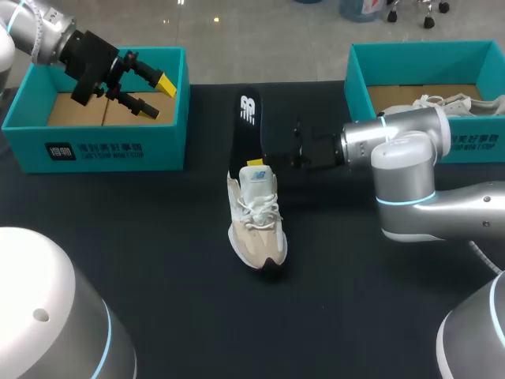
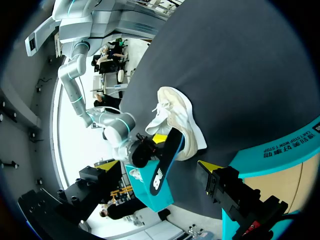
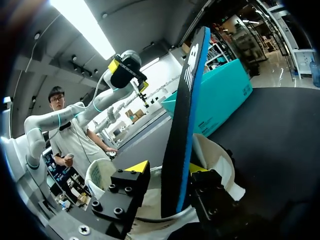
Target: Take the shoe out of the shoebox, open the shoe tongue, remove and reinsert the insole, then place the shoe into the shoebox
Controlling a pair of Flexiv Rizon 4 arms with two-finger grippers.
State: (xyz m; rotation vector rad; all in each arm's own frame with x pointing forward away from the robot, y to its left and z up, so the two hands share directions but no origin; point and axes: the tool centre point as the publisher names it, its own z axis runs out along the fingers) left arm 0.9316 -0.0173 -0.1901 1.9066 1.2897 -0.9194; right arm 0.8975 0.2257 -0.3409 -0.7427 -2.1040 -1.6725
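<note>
Black table [image 1: 158, 260]: shoe [image 1: 256, 225]; right jaws pinch insole [image 1: 246, 134]; left jaws spread above shoebox [image 1: 102, 150].

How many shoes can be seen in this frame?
2. A beige-and-white lace-up sneaker sits mid-table on the black cloth; a white sneaker lies in the teal cardboard shoebox at the right. The left teal shoebox's wall may hide more.

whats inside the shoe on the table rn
The black insole pokes into the shoe at its heel opening, most of it sticking out by the right gripper. How far in it reaches and the toe area are hidden by the upper.
</note>
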